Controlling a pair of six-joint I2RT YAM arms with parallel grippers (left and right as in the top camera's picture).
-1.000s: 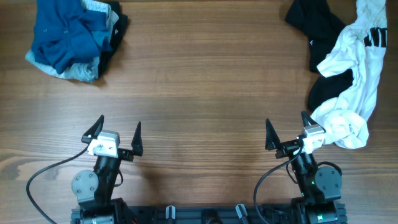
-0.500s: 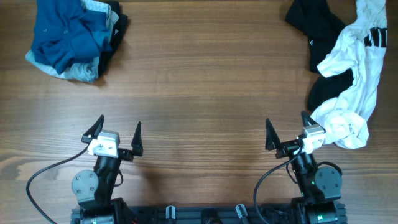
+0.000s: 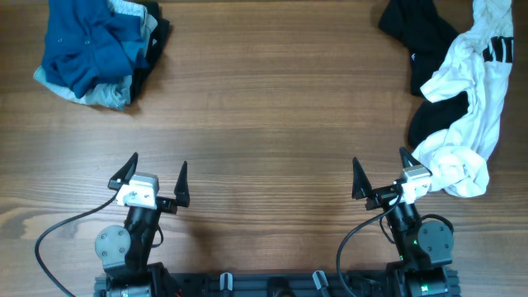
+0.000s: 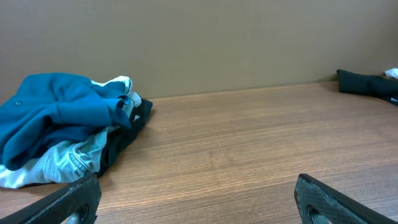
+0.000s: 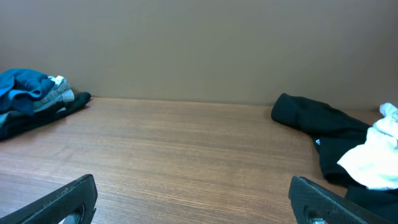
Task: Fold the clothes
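Observation:
A crumpled heap of blue, pale denim and black clothes [image 3: 99, 49] lies at the table's far left; it shows in the left wrist view [image 4: 62, 127] and the right wrist view [image 5: 34, 99]. A heap of white clothes [image 3: 470, 115] and black clothes [image 3: 417, 33] lies at the far right, seen in the right wrist view [image 5: 329, 134]. My left gripper [image 3: 154, 176] is open and empty near the front edge [image 4: 199, 202]. My right gripper [image 3: 381, 172] is open and empty [image 5: 199, 196], its right finger close beside the white heap.
The wooden table [image 3: 264, 124] runs between the two heaps. A brown wall [image 4: 217, 43] stands behind the far edge. Arm bases and cables [image 3: 74, 223] sit at the front edge.

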